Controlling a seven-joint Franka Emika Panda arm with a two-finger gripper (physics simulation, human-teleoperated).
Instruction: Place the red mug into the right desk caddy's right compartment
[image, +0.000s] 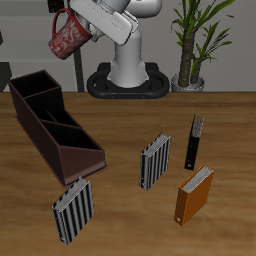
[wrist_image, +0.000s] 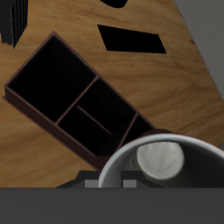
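My gripper (image: 84, 33) is shut on the red mug (image: 68, 35), a red speckled mug with a loop handle. It holds the mug tilted, high above the table and behind the back end of the right desk caddy (image: 35, 135). The caddy is a long dark brown tray with inner dividers, lying at a slant. Its roomy right compartment (image: 82, 150) is the end cell nearest the table's front edge. In the wrist view the mug's pale inside (wrist_image: 162, 162) shows from above, with the caddy (wrist_image: 48, 124) below it and the big cell (wrist_image: 52, 79) at the caddy's far end.
A striped grey-white book (image: 73, 210) stands just in front of the caddy's near end. Another striped book (image: 155, 160), a black book (image: 196, 140) and an orange book (image: 195, 193) stand farther along the table. The robot base (image: 130, 70) and a potted plant (image: 195, 40) are at the back.
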